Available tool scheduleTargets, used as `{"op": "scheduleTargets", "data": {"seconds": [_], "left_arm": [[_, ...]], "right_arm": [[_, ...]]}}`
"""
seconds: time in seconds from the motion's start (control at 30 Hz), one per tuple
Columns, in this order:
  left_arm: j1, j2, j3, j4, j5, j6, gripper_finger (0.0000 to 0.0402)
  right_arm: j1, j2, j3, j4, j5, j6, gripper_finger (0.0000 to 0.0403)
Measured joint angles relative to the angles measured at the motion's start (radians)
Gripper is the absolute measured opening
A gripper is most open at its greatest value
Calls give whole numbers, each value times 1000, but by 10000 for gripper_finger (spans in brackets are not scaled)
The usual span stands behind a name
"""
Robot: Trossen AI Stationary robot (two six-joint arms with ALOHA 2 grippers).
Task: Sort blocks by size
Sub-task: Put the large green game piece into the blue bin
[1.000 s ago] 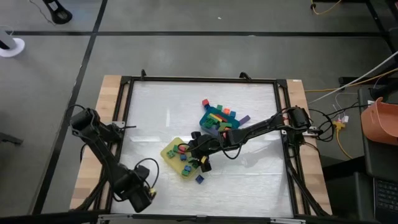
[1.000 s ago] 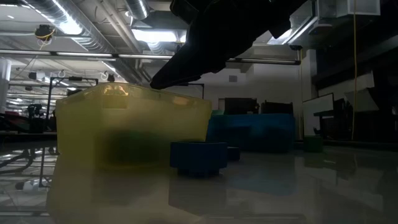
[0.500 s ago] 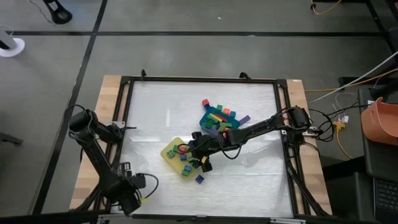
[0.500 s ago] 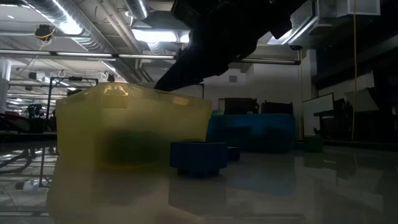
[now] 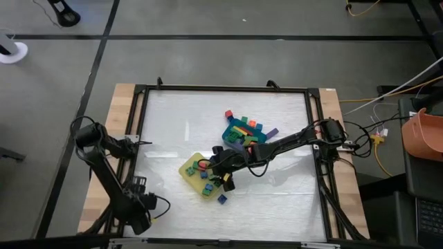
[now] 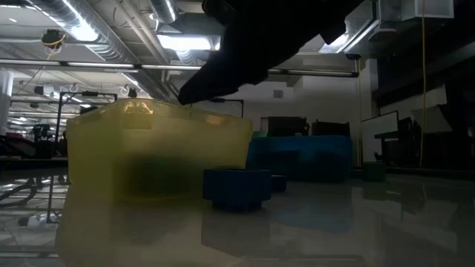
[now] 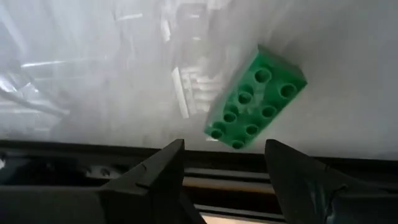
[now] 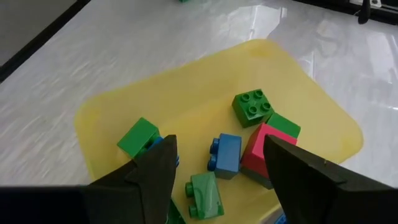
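The right gripper (image 8: 214, 177) hung open over the yellow tray (image 8: 186, 87) of short blocks (image 8: 252, 106), apparently just emptied. Next, probably the long green block (image 7: 255, 106) at seven o'clock, beneath the open left gripper (image 7: 224, 171).

Lab, ceiling ducts (image 6: 111, 30), framed table (image 5: 228, 90)

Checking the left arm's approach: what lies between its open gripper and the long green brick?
Nothing: in the left wrist view, only bare white table separates the left gripper from the long green brick.
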Motion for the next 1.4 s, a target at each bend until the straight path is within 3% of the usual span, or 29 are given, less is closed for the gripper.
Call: {"op": "scheduleTargets", "data": {"seconds": [0.17, 0.63, 0.87, 0.97, 1.2, 1.4], "left_arm": [[-1, 0, -58, 129, 4, 88, 210], [3, -4, -181, 292, 16, 95, 208], [38, -4, -184, 309, 40, -23, 128], [59, -4, -184, 327, 42, -80, 122], [153, -3, -156, 371, 5, -121, 122], [291, -2, -87, 529, -20, -4, 122]], "right_arm": [[0, 0, 0, 3, 0, 1, 238], [0, -129, 1, -123, 0, 2, 238], [0, -235, 1, -387, 0, 2, 238], [0, -290, 1, -528, 6, -13, 238], [0, -431, 1, -808, 221, -52, 238], [-1, -521, 1, -918, 358, -52, 238]]}}
